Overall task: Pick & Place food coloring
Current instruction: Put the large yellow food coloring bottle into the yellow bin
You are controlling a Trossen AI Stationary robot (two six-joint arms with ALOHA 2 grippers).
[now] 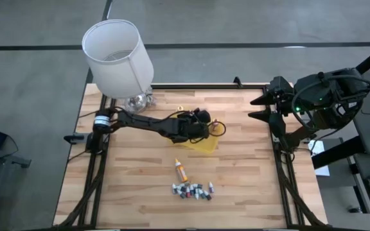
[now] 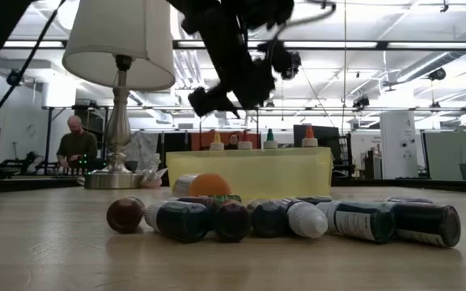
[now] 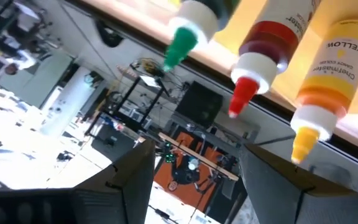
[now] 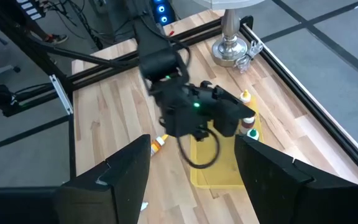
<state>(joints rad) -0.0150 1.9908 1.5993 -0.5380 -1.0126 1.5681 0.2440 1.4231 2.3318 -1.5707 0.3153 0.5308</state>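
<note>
**Hovering left hand over the yellow tray, fingers spread**

Left hand (image 1: 205, 122) hangs above the yellow tray (image 1: 205, 145) near the middle of the table (image 1: 140, 179), its two fingers (image 3: 126, 180) spread apart and pinching nothing. Squeeze bottles stand upright in the tray: a green-tipped one (image 3: 188, 34), a red one (image 3: 263, 50) and a yellow one (image 3: 328, 81) show close under the left wrist; the low view shows four tips above the tray wall. One orange bottle (image 1: 180, 170) lies flat on the table, apart from the tray. Just in front of it lies a cluster of tiny vials (image 1: 191, 190), touching one another. Right hand (image 1: 262, 108) waits at the table's right edge, fingers spread, empty. Lamp (image 1: 117, 58) stands at the far left corner.
</note>
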